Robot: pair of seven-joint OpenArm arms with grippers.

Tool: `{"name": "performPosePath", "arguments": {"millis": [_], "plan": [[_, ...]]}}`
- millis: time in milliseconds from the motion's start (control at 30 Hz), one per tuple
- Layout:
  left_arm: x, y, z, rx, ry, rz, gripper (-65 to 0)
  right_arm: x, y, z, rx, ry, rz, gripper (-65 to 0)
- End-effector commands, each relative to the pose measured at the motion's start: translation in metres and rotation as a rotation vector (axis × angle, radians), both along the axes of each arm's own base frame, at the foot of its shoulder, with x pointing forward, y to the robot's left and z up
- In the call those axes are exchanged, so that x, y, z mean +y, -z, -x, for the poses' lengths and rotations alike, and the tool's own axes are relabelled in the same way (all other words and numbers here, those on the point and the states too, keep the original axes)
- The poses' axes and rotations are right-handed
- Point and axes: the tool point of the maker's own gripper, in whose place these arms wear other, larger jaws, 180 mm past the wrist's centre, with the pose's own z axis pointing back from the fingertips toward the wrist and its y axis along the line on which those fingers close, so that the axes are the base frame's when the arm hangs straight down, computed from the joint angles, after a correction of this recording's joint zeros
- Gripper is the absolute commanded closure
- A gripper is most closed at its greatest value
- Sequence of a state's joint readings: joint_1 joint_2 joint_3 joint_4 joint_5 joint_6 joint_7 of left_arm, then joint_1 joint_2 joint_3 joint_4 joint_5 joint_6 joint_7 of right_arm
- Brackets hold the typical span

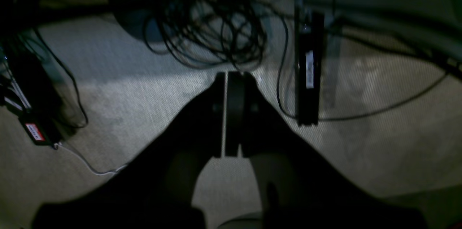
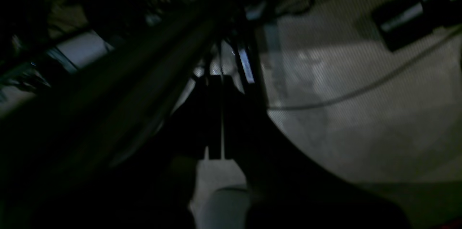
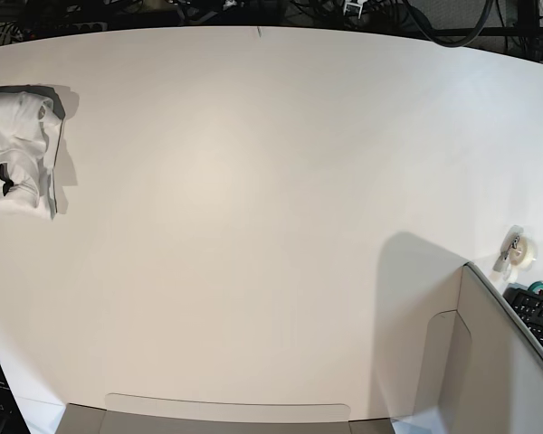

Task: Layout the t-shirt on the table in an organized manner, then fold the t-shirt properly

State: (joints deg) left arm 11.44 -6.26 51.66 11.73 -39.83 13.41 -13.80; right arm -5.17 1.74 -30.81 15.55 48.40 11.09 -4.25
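The white t-shirt [image 3: 14,149] lies crumpled in a heap at the far left edge of the table [image 3: 253,226], with a dark label [image 3: 4,176] showing; its print is hidden. Neither arm appears in the base view. In the left wrist view my left gripper [image 1: 231,74] is shut with nothing between its fingers, hanging over carpet floor. My right gripper [image 2: 216,77] is likewise shut and holds nothing, seen dimly in the right wrist view above the floor. Both grippers are away from the shirt.
A grey box-like panel [image 3: 489,362] stands at the table's near right corner, with a tape roll [image 3: 516,250] and a keyboard [image 3: 538,316] beside it. A grey sheet edge [image 3: 52,181] lies under the shirt. Tangled cables [image 1: 209,30] and a black power brick [image 1: 308,70] lie on the floor.
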Motion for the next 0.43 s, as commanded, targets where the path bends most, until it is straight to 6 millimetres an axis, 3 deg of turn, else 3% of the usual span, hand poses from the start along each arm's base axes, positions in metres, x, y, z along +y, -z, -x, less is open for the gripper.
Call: {"name": "performPosePath", "arguments": {"millis": [0,400], "plan": [[0.0061,-0.0012,0.003,-0.003,0.002,-0.015,0.0,0.0061,-0.0011,0.0027,0.002,0.004,-0.016,0.0],[0.0046,-0.0005,-0.0061,-0.018,-0.002,-0.014,0.0,0.0029,-0.0009,-0.0008,-0.006,-0.004,-0.011,0.0]]}}
